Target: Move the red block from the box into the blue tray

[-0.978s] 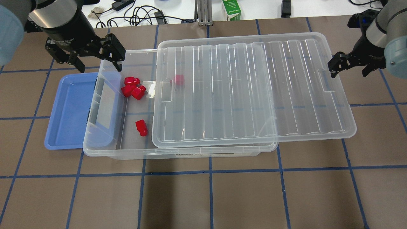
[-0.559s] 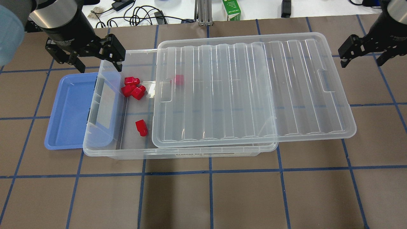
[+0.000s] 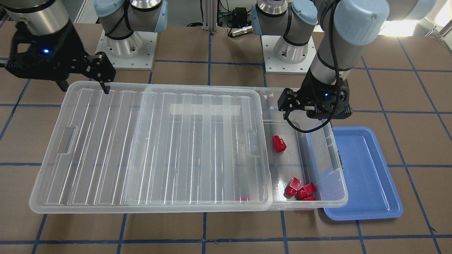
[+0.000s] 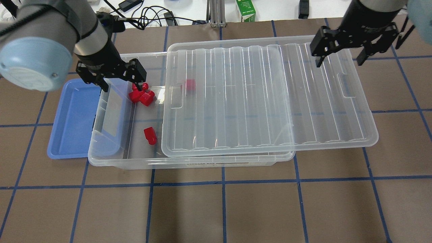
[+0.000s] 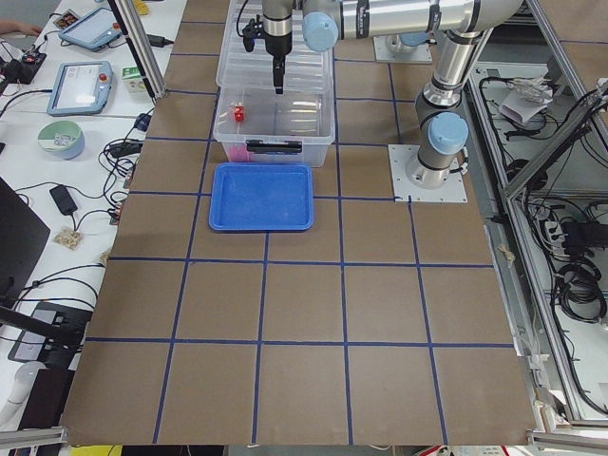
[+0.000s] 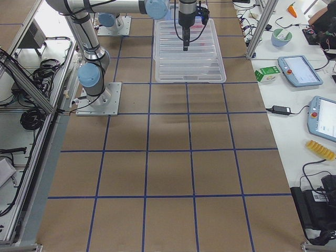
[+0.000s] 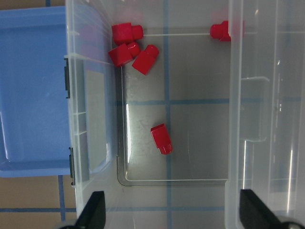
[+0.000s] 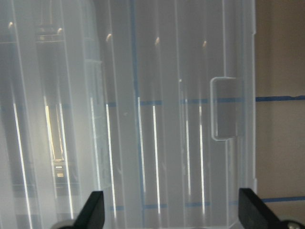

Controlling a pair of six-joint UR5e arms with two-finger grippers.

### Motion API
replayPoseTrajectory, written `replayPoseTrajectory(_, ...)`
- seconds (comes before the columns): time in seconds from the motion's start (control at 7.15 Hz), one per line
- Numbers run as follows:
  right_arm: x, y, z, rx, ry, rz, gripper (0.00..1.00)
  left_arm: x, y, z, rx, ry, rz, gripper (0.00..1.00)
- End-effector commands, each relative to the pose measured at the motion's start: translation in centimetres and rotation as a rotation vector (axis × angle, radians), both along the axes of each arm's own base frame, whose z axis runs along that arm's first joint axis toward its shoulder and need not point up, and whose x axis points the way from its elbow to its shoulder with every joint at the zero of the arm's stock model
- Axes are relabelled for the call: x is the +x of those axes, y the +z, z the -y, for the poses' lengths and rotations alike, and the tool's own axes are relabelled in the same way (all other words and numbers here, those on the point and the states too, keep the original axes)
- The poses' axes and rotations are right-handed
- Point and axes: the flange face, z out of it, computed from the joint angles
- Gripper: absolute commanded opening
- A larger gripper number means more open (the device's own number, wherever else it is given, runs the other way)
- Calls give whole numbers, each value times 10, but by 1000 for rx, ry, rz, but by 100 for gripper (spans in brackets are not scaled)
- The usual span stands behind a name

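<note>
1. the left gripper [image 4: 122, 85] is clearly the nearer arm. it hangs over the uncovered left end of the box [image 4: 189, 163]. the right gripper [image 4: 339, 61] is well apart, above the far right part of the lid [image 4: 270, 101].
2. both claws are released, jaws spread wide, nothing between them.
3. likely target is the lone red block [image 7: 161, 139]. it lies on the box floor in the open strip between the left wall and the lid edge, toward the near side, with free floor all round. that's my read, not certain.
4. key relation: in the wrist view the block lies just to the far side of the claw, close to centred between the fingers [image 7: 95, 212], a touch left of centre. the overhead view puts the claw over the cluster instead, but the claw is high, so i trust the wrist view.
5. the block's long axis runs roughly near-far with a slight tilt, stud at the near end. the fingers line up left-right, so they'd close across its short sides. i judge little wrist turn is needed, mostly a small shift far and then down.
6. the other blocks look worse. three sit in a cluster [image 4: 141, 95] in the far left corner, touching each other. one more [image 4: 190, 84] is under the lid edge.
7. the blue tray [image 4: 71, 114] sits just left of the box with no block in it yet. the drop should be a short carry left over the wall.
</note>
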Motion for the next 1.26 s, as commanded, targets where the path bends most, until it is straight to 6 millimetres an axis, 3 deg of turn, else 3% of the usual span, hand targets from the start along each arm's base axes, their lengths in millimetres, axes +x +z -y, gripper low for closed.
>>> replayPoseTrajectory(0.0, 31, -7, 1, -11, -1, -6, 100, 3, -62, -4, 59, 18, 2, 100)
replayPoseTrajectory(0.28, 30, -8, 0, -9, -1, -9, 100, 9, -100, 5, 109, 71, 0, 100)
replayPoseTrajectory(0.56, 30, -7, 0, -11, -1, -10, 100, 17, -118, 7, 108, 104, 0, 100)
replayPoseTrajectory(0.84, 30, -8, 0, -10, -3, -10, 100, 17, -156, 6, 91, 157, 3, 100)
replayPoseTrajectory(1.12, 30, -8, 1, -10, -3, -12, 100, 17, -176, 2, 115, 164, 1, 100)
